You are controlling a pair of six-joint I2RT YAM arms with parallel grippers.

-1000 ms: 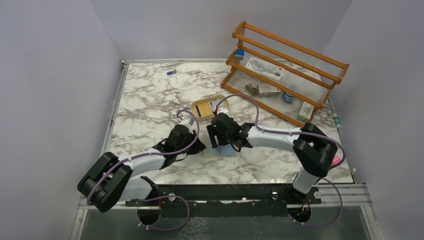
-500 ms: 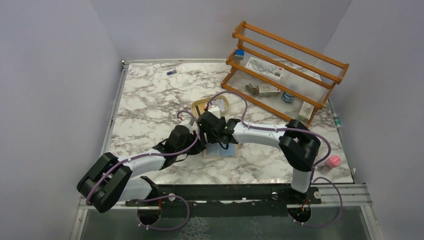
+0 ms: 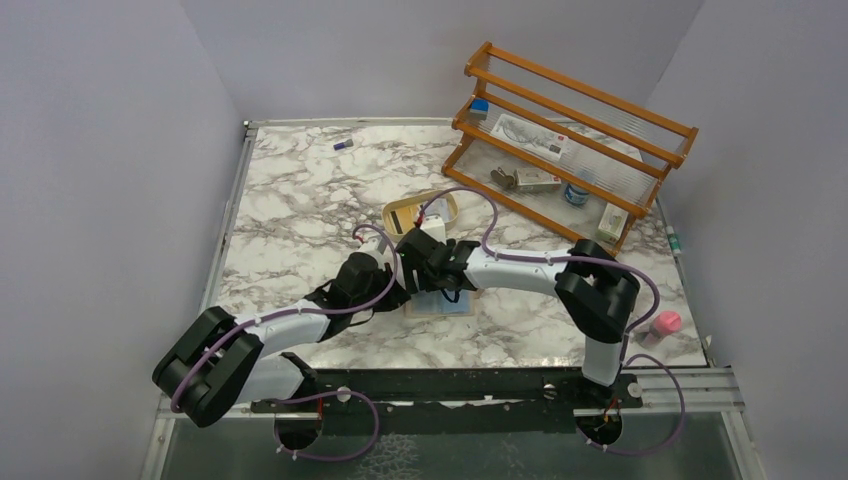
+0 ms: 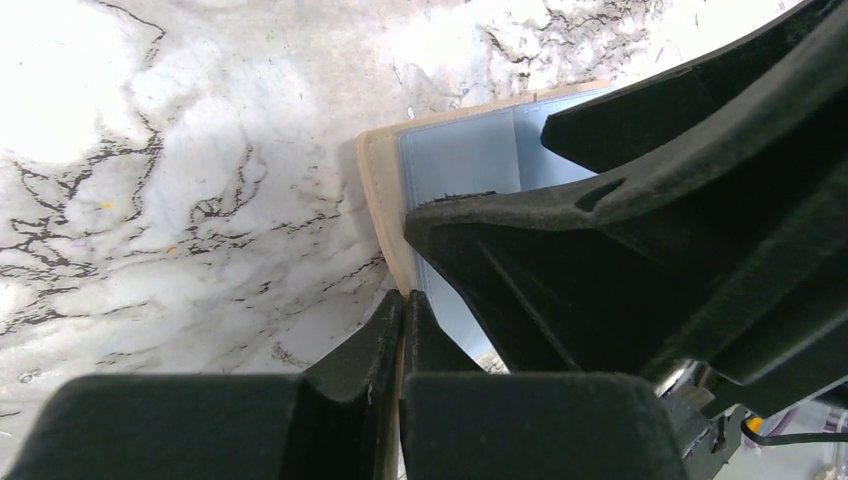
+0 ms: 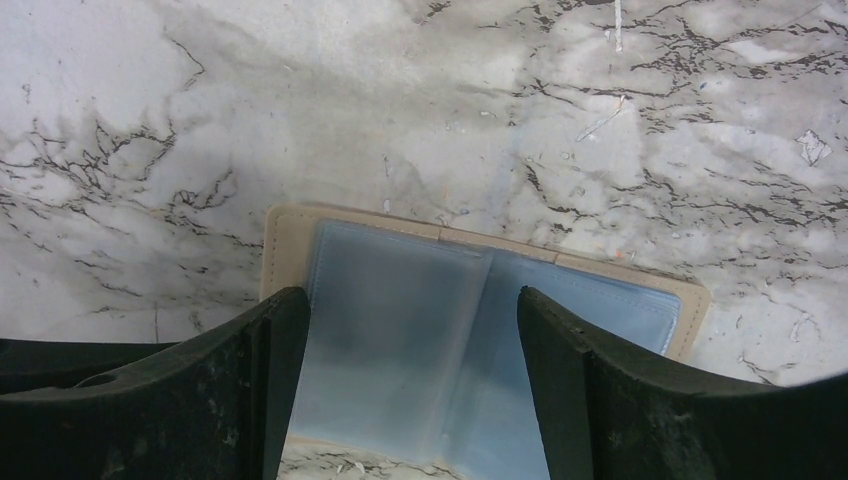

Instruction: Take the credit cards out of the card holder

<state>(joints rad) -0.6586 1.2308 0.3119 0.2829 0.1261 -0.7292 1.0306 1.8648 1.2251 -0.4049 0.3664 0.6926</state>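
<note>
The card holder (image 3: 446, 304) lies opened flat on the marble table (image 3: 300, 190), just in front of the oval tan tray (image 3: 390, 214), with the 2 grippers at it. Compared with 1 second ago, the right gripper (image 3: 424, 278) has moved to the left over it, and the elbow of the right arm went with it, so 1 pink object (image 3: 666, 322) near the table's right edge now shows. The left arm is almost unchanged. Only the left wrist view shows the left gripper (image 4: 402, 303) closed tight on the holder's tan edge. Only the right wrist view shows the right gripper spread wide, holding nothing, with its fingers (image 5: 275, 370) on each side of 1 of the 2 pale blue panels (image 5: 390, 320). Whether these are the credit cards or only pockets I cannot tell.
</note>
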